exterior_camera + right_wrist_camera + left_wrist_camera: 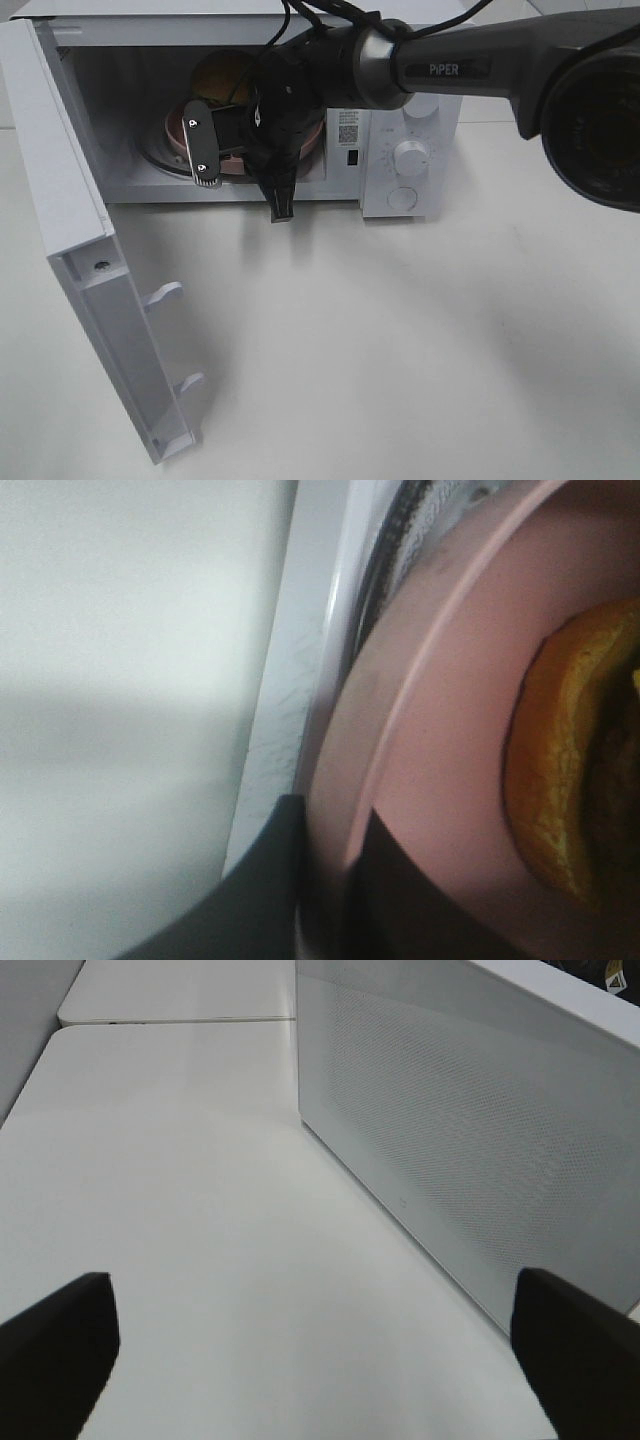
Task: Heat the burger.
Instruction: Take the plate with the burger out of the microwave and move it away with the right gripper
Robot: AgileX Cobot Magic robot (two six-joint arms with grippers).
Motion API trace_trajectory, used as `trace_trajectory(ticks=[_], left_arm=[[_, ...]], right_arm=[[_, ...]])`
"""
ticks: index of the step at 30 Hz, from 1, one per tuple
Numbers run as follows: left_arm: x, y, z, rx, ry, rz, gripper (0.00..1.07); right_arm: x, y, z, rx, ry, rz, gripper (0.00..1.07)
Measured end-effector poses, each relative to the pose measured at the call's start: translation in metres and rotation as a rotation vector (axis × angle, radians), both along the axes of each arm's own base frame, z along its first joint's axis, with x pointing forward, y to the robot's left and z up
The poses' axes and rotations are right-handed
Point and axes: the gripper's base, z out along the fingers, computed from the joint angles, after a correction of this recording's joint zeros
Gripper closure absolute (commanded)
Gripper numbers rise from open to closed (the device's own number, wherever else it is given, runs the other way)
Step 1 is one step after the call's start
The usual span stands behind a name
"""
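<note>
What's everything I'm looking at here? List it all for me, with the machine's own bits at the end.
microwave: one, white, at the back of the table, door swung wide open
plate: one, pink, inside the microwave, rim pinched by the right gripper
burger: one, golden-brown bun, on the plate
table: one, white, under everything
right gripper: one, black, reaching into the microwave, shut on the plate rim
left gripper: one, black, open, beside the microwave's open door
</note>
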Motion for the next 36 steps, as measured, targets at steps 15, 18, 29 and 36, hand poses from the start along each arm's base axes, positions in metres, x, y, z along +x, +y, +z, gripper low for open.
trace_trajectory(ticks=[15, 18, 29, 36], left_arm=[[0.0, 0.0, 0.0, 0.0, 0.0, 0.0, 0.07], [0.0, 0.0, 0.0, 0.0, 0.0, 0.0, 0.07], [0.0, 0.0, 0.0, 0.0, 0.0, 0.0, 0.07], [0.0, 0.0, 0.0, 0.0, 0.0, 0.0, 0.07]], right_arm=[[-0.004, -0.001, 0.007, -0.012, 0.002, 0.019, 1.07], [-0.011, -0.005, 0.006, -0.009, 0.002, 0.028, 1.07], [-0.035, -0.018, 0.004, 0.009, -0.057, 0.094, 1.07], [-0.045, -0.023, 0.005, 0.044, -0.091, 0.118, 1.07]])
